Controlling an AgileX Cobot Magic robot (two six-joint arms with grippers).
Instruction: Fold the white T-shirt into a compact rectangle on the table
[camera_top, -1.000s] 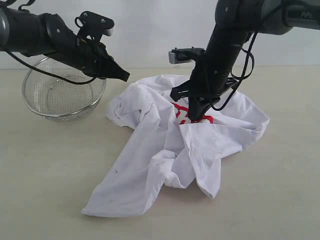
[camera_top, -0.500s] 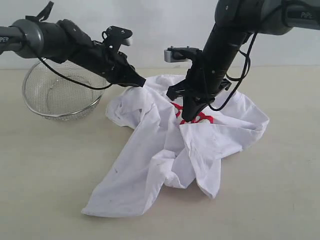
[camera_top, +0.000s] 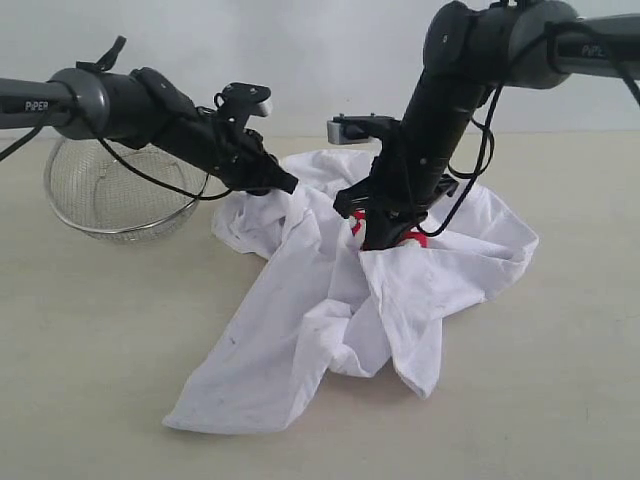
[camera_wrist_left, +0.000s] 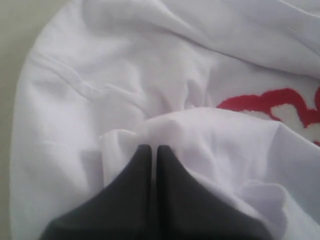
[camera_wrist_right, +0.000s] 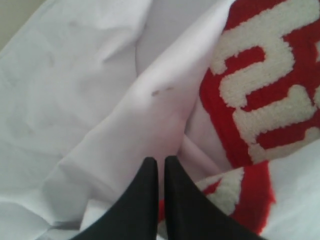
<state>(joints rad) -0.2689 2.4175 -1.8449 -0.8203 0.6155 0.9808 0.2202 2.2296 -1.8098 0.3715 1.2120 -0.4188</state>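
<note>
The white T-shirt (camera_top: 300, 330) lies crumpled on the table (camera_top: 90, 330), one long flap trailing toward the front left. Its red lettering (camera_top: 415, 239) peeks out near the middle. My left gripper (camera_top: 285, 183) is shut, its tips at the shirt's back-left edge. In the left wrist view the left gripper (camera_wrist_left: 150, 146) rests against a raised fold of the shirt (camera_wrist_left: 125, 75), with no cloth seen between the jaws. My right gripper (camera_top: 372, 240) is shut and points down onto the cloth beside the lettering. In the right wrist view the right gripper (camera_wrist_right: 160, 159) touches a white fold (camera_wrist_right: 75, 75) next to the red letters (camera_wrist_right: 260, 90).
A round wire-mesh basket (camera_top: 120, 195) stands at the back left, under the left arm. Bare tabletop spreads to the front, left and right of the shirt. A pale wall runs behind the table.
The left arm has swung right and down from above the basket to the shirt's back-left edge. The right gripper has shifted slightly left on the cloth. Both stay shut.
</note>
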